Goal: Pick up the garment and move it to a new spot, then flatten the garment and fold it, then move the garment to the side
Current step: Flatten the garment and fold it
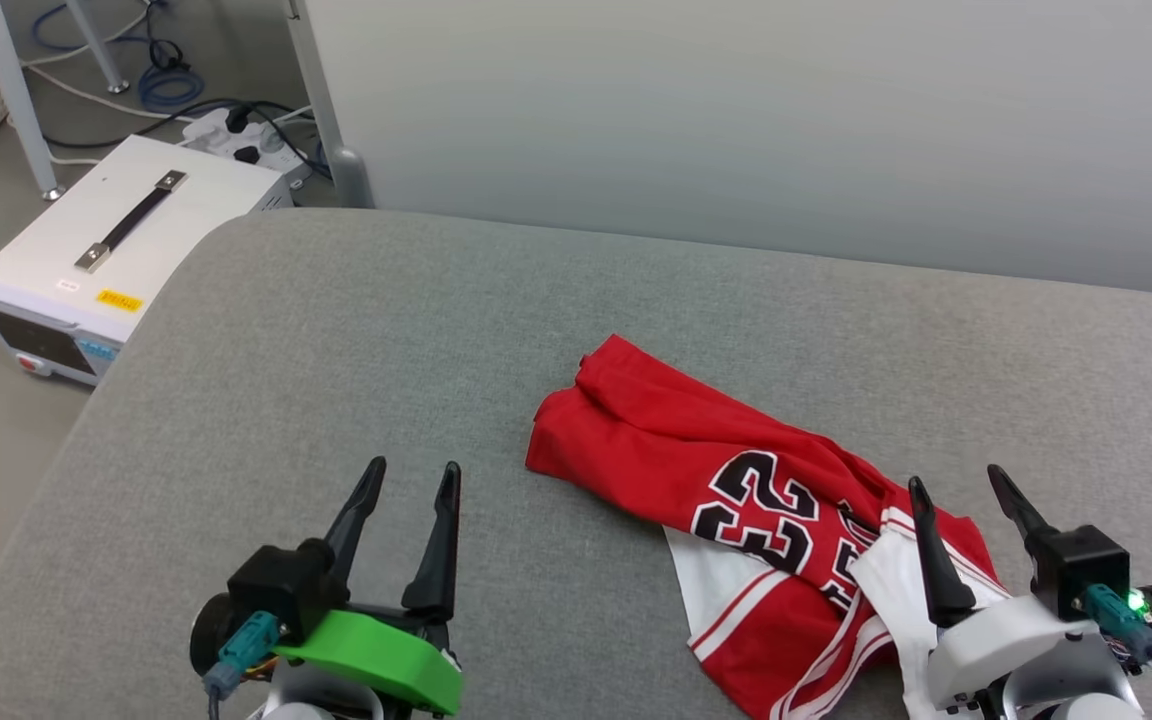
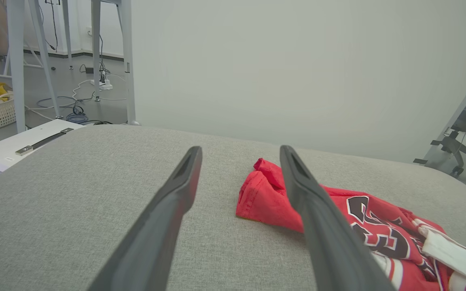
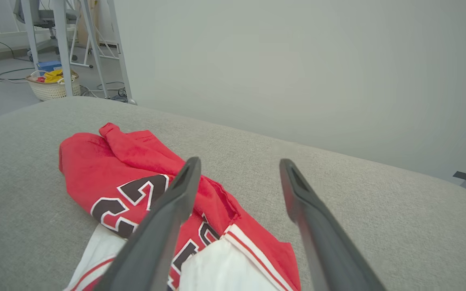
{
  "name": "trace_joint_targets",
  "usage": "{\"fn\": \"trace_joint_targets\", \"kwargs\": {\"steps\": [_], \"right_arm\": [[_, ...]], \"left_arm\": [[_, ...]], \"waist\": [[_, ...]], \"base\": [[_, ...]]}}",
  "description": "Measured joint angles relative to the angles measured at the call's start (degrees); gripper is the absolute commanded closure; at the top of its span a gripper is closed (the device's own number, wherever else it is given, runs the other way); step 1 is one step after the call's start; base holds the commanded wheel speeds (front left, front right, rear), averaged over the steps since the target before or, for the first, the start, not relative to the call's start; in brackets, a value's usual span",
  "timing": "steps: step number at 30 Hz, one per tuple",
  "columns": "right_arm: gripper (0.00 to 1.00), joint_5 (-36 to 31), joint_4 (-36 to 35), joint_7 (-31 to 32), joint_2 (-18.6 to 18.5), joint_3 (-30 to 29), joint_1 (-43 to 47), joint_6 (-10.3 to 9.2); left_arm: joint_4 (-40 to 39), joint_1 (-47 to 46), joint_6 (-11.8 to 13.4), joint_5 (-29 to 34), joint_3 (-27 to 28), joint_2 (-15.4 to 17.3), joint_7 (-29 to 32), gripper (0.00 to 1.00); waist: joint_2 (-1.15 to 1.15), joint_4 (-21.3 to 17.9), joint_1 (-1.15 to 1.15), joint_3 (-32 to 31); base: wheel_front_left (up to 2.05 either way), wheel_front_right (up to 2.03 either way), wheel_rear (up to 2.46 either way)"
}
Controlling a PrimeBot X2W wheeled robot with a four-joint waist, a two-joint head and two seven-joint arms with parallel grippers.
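A wide grey fabric-covered surface (image 1: 336, 330) with rounded corners spans the head view, backed by a pale wall. On it lies the garment (image 1: 676, 450), a red jersey with white sleeves, striped trim and black white-outlined numbers. It is crumpled into a loose diagonal heap that runs from about the middle of the surface down to the near edge, right of centre. Its sleeves are folded under and over it, so it appears not yet to have been lifted or flattened. On the floor beyond the far left corner sits a white box (image 1: 106, 250) with a black handle. The right gripper (image 1: 956, 477) sits at the near edge toward the right corner, above the garment's white-sleeved end. This probably puts it in place for a first grasp. Its jaws are spread wide and hold nothing, and whether a fingertip brushes the cloth cannot be told. The left gripper (image 1: 414, 466) waits at the near edge left of centre, over bare surface and apart from the garment, jaws likewise spread wide and empty.
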Motion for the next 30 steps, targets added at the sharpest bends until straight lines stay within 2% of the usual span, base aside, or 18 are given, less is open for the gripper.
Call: {"fn": "trace_joint_targets", "kwargs": {"steps": [4, 6, 13, 18, 20, 23, 26, 30], "right_arm": [[0.0, 0.55, -0.27, 7.94, -2.02, 2.23, -1.65, 0.01], [0.0, 2.61, -0.16, 14.83, -4.74, 4.42, -4.61, 0.01], [0.0, 14.65, 1.09, 39.4, -15.59, 13.18, -18.64, 0.01], [0.0, 21.4, 4.52, 52.77, -21.4, 18.97, -27.58, 0.0], [0.0, 24.36, 6.64, 56.28, -22.5, 20.02, -30.78, 0.0], [0.0, 25.28, 9.1, 59.1, -24.58, 23.58, -33.97, 0.01], [0.0, 28.02, 12.01, 60.29, -24.92, 25.31, -35.81, 0.01], [0.0, 28.25, 15.1, 60.79, -26.87, 29.99, -37.84, 0.0]], "left_arm": [[1.01, -0.1, -1.66, 1.44, 0.57, -2.11, 0.0, 0.0], [1.26, -0.26, -2.77, 1.12, 1.57, -3.87, 0.0, 0.0], [2.32, -3.2, -5.46, 2.19, 2.96, -6.36, 0.0, 0.0], [2.94, -4.9, -6.61, 3.37, 3.33, -7.61, 0.0, 0.0], [3.12, -5.59, -6.87, 3.42, 3.34, -8.29, 0.0, 0.0], [3.25, -6.32, -7.17, 3.43, 3.14, -8.72, -0.01, 0.0], [3.46, -6.82, -7.53, 3.43, 2.94, -8.89, 0.0, 0.0], [3.92, -6.99, -7.6, 3.42, 2.8, -8.94, 0.0, 0.0]], "waist": [[0.0, 1.12, 0.0, 1.54], [0.0, 1.86, 0.0, 2.69], [0.0, 5.17, 0.0, 7.43], [0.0, 8.23, 0.0, 10.84], [0.0, 9.74, 0.01, 12.19], [0.0, 11.87, 0.01, 13.95], [0.0, 13.91, 0.01, 15.56], [0.0, 16.4, 0.01, 17.46]], "base": [[0.0, 0.0, 0.0], [0.0, 0.0, 0.0], [0.0, 0.0, 0.0], [0.0, 0.0, 0.0], [0.0, 0.0, 0.0], [0.0, 0.0, 0.0], [0.0, 0.0, 0.0], [0.0, 0.0, 0.0]]}}
